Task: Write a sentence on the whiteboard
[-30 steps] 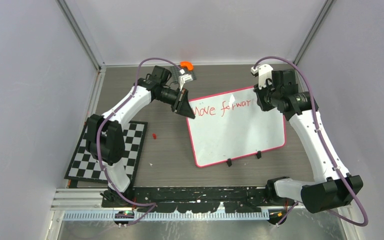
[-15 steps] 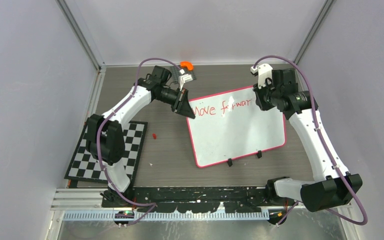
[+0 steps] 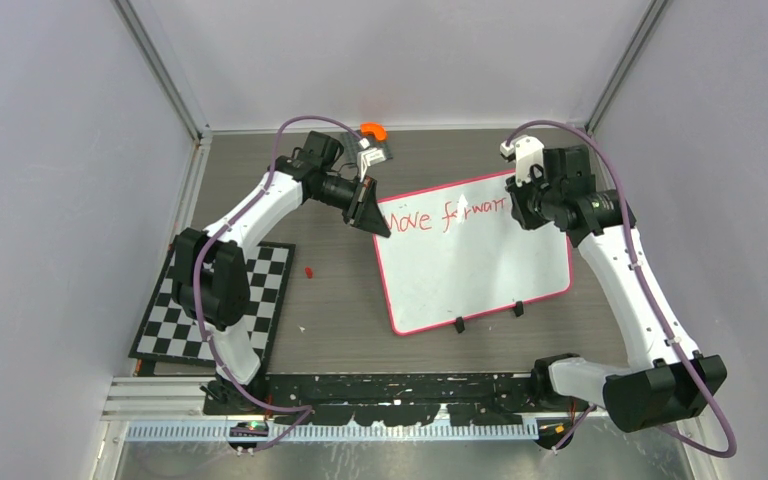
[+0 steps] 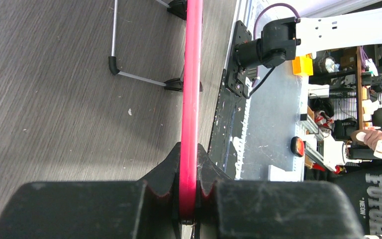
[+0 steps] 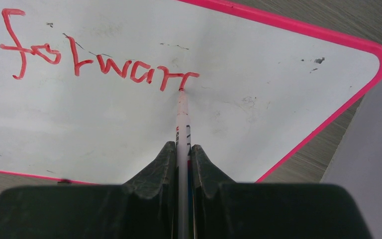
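- The whiteboard (image 3: 470, 255) is propped up over the right half of the counter (image 3: 340, 310), turned a little, with its top edge toward the far edge of the counter.
- The sentence (image 5: 99, 62) is in red along the top edge of the board. The top view gives "Move forwar", and the right wrist view shows one more unfinished stroke after the "r".
- The right jaws are closed on a white marker (image 5: 181, 119). Its tip touches the board at the end of the last red stroke. The print on the barrel is too small to read.
- The left jaws are closed tight on the pink rim at the far left corner of the board.
- Two black clips (image 3: 457, 324) sit on the board's near edge. In the left wrist view a thin wire stand (image 4: 113, 50) shows beside the rim.
- A small red piece (image 3: 308, 271) lies on the counter to the left of the board, apart from it.
- A checkerboard mat (image 3: 215, 300) lies at the near left corner, partly under the left arm.
- An orange object (image 3: 373, 131) is at the far edge, behind the left wrist.
- Beyond the near edge, a black cloth (image 4: 378, 194) carries white letters, "FUTUR" and "NEON".
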